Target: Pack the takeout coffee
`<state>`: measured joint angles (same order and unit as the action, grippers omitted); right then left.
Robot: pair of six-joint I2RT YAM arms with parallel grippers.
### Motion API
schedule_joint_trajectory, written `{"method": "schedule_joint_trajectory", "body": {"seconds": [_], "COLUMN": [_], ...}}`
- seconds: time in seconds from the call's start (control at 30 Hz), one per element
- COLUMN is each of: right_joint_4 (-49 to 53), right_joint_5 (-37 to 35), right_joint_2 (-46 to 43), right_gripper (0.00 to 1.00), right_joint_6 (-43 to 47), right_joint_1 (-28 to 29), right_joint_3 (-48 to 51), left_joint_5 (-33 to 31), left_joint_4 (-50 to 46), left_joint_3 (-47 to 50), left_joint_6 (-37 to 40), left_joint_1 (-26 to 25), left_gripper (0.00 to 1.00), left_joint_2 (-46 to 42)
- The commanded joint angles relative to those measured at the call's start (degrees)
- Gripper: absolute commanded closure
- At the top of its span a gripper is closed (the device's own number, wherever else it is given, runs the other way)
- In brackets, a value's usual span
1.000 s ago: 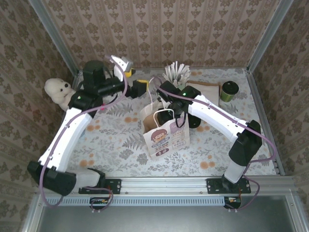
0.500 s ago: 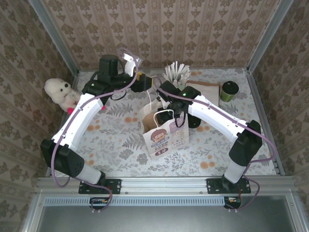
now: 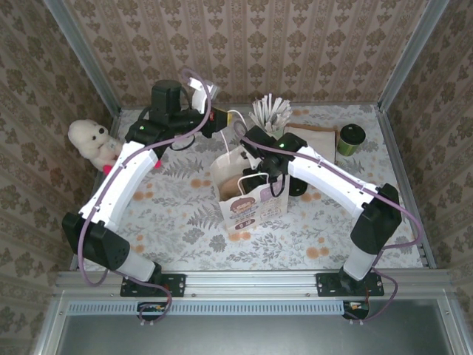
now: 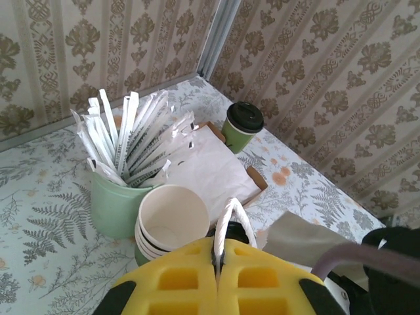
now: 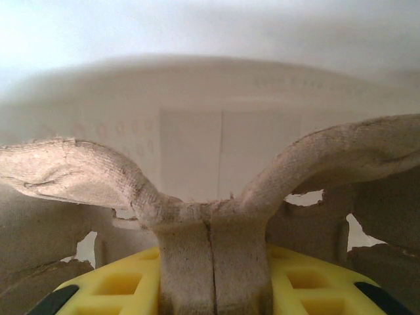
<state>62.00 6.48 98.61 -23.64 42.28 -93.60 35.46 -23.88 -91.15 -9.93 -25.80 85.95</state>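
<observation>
In the middle of the flowered table (image 3: 170, 214) stands a paper bag (image 3: 255, 211) with a cartoon print, its mouth open upward. The left gripper (image 4: 216, 262) has its yellow fingers pressed together on the white cord handle (image 4: 228, 220) of the bag and holds it up at the far side. The right gripper (image 5: 211, 279) is down inside the bag, and its fingers pinch the middle tab of a grey pulp cup carrier (image 5: 85, 177), with the white inner wall of the bag behind it. Behind the bag there is a mint-green holder (image 4: 115, 203) full of wrapped straws, and just beside it a stack of cream paper cups (image 4: 172, 220). A flat brown tray (image 4: 252, 177) with white paper on it lies between these and the far right corner. A white plush toy (image 3: 89, 140) sits at the left edge. The takeout coffee (image 4: 241, 125) stands upright near the far right corner (image 3: 350, 138), just beside the tray, well apart from the bag and from both grippers. It is a small olive-green cup, and a black round lid closes it.
</observation>
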Motion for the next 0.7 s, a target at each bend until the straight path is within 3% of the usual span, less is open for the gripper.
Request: {"method": "schedule_joint_trajectory", "body": {"seconds": [0.0, 0.4, 0.6, 0.67], "right_joint_4": [6.0, 9.0, 8.9, 9.0], "right_joint_5": [0.9, 5.2, 5.8, 5.8], "right_joint_2": [0.8, 9.4, 9.6, 9.6], "right_gripper": [0.65, 0.66, 0.66, 0.66], "right_joint_6": [1.5, -0.5, -0.9, -1.0], "right_joint_1": [0.2, -1.2, -1.5, -1.5], "right_joint_3": [0.3, -5.9, -6.7, -6.6], "left_joint_5": [-0.5, 3.0, 1.8, 1.8], "left_joint_4": [4.7, 3.3, 2.6, 4.5], "left_joint_3": [-0.3, -1.3, -0.5, 2.1], "left_joint_6": [-3.4, -4.1, -1.4, -0.7], "left_joint_1": [0.0, -2.6, -1.9, -1.3], "left_gripper": [1.0, 1.0, 0.82, 0.7], "left_joint_2": [-0.7, 1.8, -0.4, -2.8]}}
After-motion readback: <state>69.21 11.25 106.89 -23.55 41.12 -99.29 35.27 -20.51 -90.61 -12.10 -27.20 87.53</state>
